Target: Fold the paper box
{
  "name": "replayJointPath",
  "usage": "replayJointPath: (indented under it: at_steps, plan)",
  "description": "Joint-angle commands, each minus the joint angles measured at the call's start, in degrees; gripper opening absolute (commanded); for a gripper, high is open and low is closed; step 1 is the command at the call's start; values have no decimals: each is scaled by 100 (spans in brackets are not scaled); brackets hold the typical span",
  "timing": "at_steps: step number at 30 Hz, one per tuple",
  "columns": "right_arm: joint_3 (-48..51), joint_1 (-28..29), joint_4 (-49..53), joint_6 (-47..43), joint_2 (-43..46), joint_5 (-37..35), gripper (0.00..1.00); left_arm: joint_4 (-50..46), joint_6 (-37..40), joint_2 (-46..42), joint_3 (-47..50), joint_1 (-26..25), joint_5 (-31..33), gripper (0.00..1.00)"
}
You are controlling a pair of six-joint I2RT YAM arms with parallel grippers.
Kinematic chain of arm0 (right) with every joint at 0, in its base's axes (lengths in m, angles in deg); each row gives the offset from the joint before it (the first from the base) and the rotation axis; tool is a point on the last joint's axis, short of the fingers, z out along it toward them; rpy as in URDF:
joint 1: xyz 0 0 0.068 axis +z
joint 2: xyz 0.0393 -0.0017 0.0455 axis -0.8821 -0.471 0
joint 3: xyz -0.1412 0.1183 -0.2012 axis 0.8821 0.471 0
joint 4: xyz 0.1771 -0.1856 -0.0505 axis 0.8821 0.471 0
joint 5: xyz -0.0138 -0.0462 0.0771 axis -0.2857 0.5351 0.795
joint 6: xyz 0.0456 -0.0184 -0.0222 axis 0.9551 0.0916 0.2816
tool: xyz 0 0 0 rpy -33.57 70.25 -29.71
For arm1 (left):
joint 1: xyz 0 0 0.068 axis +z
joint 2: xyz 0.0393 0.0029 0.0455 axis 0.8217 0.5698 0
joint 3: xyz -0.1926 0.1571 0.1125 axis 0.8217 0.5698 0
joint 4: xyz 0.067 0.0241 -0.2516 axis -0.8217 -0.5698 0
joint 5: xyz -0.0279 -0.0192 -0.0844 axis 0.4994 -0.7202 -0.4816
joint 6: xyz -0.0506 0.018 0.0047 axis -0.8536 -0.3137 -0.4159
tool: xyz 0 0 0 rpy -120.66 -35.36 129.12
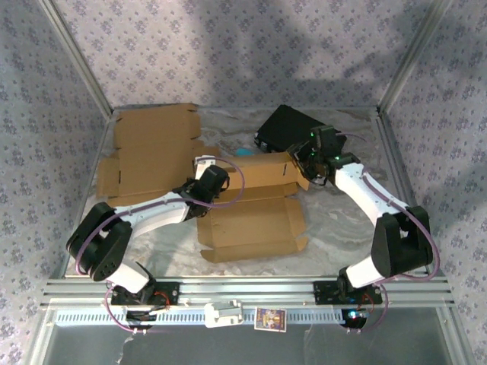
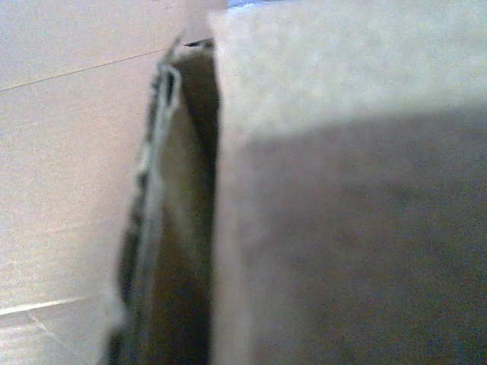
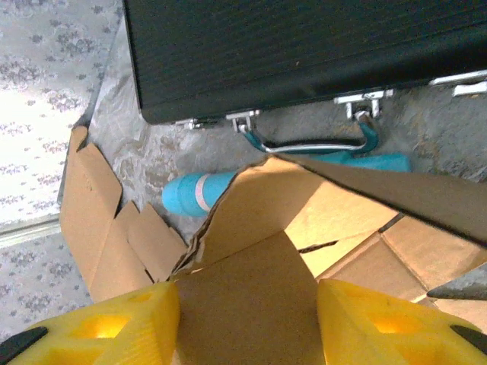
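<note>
Matt brown cardboard box (image 1: 251,224), ribbed black case (image 3: 304,53)

two cardboard box blanks on the table (image 1: 342,228): a flat blank (image 1: 152,156) at the far left corner, a part-folded blank (image 1: 251,228) in the middle. one black case (image 1: 288,128) near the far edge. one teal cylinder (image 1: 243,152) near it. one small card (image 1: 270,319) at the near edge. two robot arms, left arm (image 1: 152,213) and right arm (image 1: 373,196).

White arms (image 1: 152,209), black joints (image 1: 99,242), purple cables (image 1: 242,182), yellow tool fingers (image 3: 99,327)
</note>
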Motion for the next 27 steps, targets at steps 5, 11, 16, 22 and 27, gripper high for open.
replayJointPath:
  at_steps: [5, 11, 16, 22, 27]
  plan:
    - [16, 212, -474, 191, 149, 467, 57, -206, 131, -125, 40, 13, -169, 0]
    - [-3, 209, -711, 420, 81, 746, 51, -159, 136, -121, 34, 14, -335, 0]
    - [8, 125, -209, 206, 446, 449, 50, -365, -19, -174, 1, 106, -378, 0]
    - [696, -238, 154, -255, 1436, 61, 52, -1028, -281, -229, -300, 503, -1075, 0]
    - [1431, -110, 327, -448, 1951, 6, 50, -1518, -257, -244, -629, 734, -1747, 0]
